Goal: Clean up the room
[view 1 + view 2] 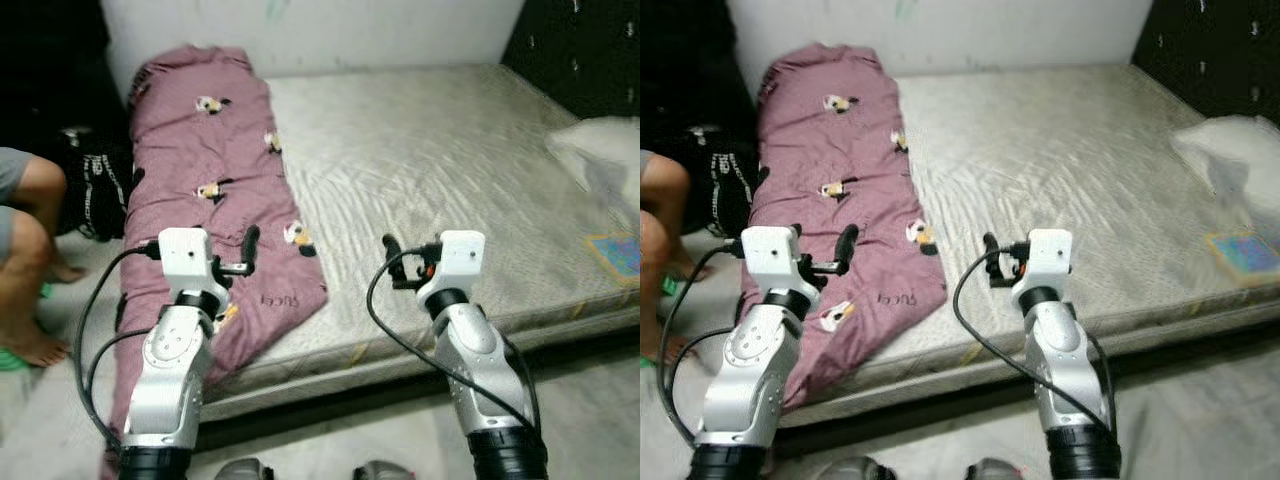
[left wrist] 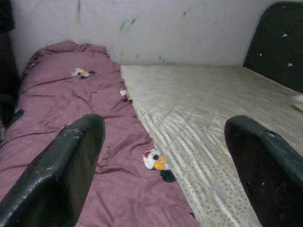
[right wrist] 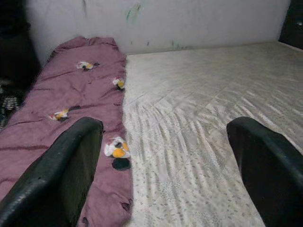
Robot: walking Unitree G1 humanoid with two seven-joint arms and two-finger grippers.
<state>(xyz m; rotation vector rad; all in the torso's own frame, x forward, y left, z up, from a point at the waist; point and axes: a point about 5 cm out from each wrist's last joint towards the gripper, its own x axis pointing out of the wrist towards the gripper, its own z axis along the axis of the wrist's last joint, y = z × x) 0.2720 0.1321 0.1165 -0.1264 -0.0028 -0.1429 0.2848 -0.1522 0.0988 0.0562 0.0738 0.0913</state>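
1. Blanket (image 1: 205, 190): I see it folded lengthwise along the mattress (image 1: 430, 170) left edge, its near corner overhanging toward the floor.
2. Left gripper (image 1: 248, 250) and right gripper (image 1: 390, 258): both spread wide, empty, raised above the near mattress edge.
3. Risk: a one-sided pull may drag the blanket off.
4. Risk: a person's legs (image 1: 25, 260) sit near my left arm; swinging wide may strike them.

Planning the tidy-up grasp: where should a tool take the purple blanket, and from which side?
Probably at the near corner of the purple blanket, where it ends on the mattress close to the front edge. That edge lies flat and free, right ahead of the open left tool, so come in low from the robot's side. The right tool, also open, could pinch the long inner edge.
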